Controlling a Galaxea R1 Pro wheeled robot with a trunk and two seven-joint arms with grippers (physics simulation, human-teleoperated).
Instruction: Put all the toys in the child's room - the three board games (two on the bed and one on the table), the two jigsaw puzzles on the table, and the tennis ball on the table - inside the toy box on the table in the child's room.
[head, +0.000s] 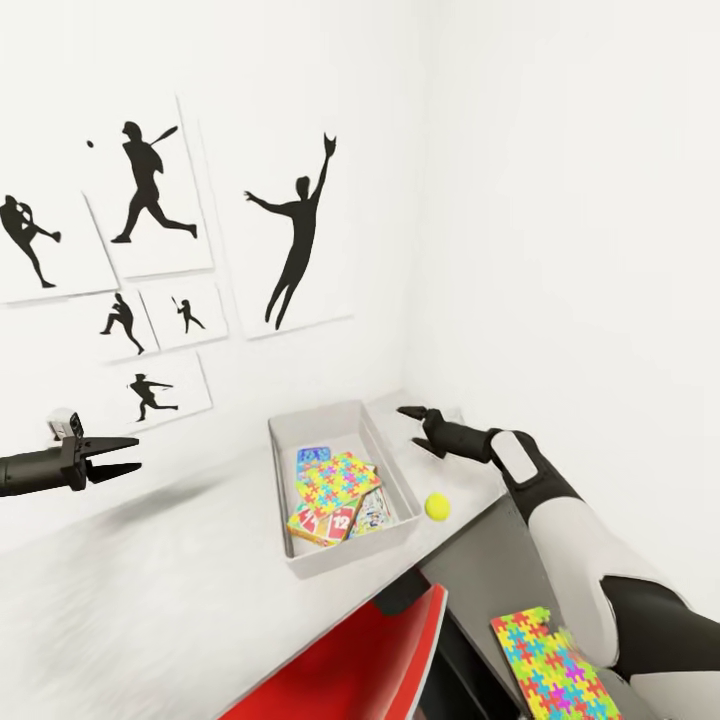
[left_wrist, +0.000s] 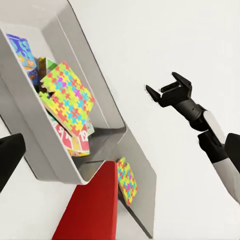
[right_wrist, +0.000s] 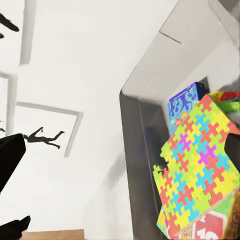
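The head view alone takes in the tennis ball (head: 436, 506), lying on the white table (head: 150, 580) just beside the grey toy box (head: 330, 425). One jigsaw puzzle (head: 338, 480) lies in the box on top of three board games; a second jigsaw puzzle (head: 555, 665) lies lower, beside the red chair (head: 350, 670). A game box reads "12". The left gripper (head: 128, 455) and right gripper (head: 420, 420) both hang spread wide, holding nothing. Six silhouette posters (head: 150, 200) hang on the wall.
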